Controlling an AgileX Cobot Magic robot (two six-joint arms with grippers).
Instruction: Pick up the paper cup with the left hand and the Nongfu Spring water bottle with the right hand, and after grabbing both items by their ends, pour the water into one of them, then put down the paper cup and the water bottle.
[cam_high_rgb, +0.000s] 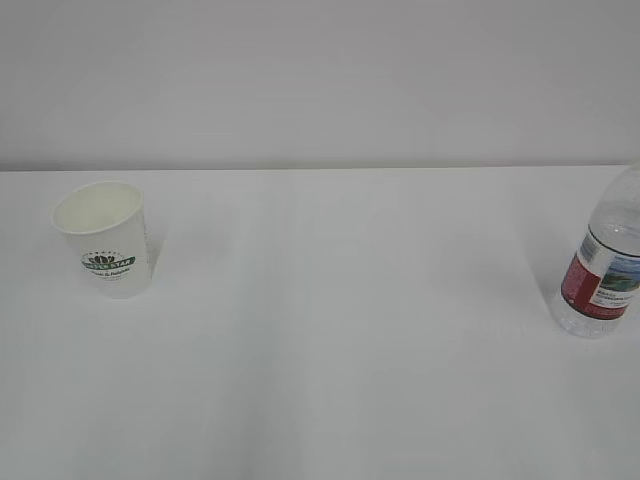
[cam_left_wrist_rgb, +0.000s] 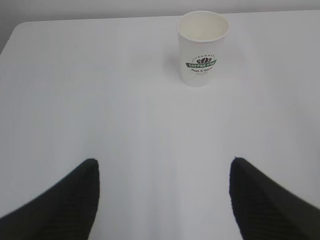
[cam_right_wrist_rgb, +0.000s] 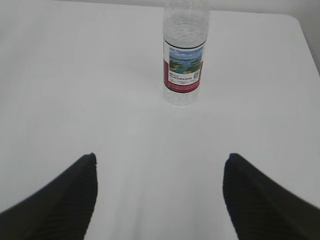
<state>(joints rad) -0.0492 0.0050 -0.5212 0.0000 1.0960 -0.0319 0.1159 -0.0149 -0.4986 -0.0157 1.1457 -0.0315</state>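
The white tapered paper cup (cam_high_rgb: 101, 239) and the clear red-labelled plastic water bottle (cam_high_rgb: 604, 268) stand upright near opposite worktop (cam_high_rgb: 340, 340) side edges, one per arm; both jaws gape empty.

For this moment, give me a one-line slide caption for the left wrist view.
Open left tool faces the upright, empty paper cup on the white table.

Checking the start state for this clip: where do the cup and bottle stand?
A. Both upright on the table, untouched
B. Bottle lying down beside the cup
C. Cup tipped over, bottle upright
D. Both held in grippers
A: the paper cup and the Nongfu Spring water bottle stand upright, far apart on the table, with no gripper touching either.
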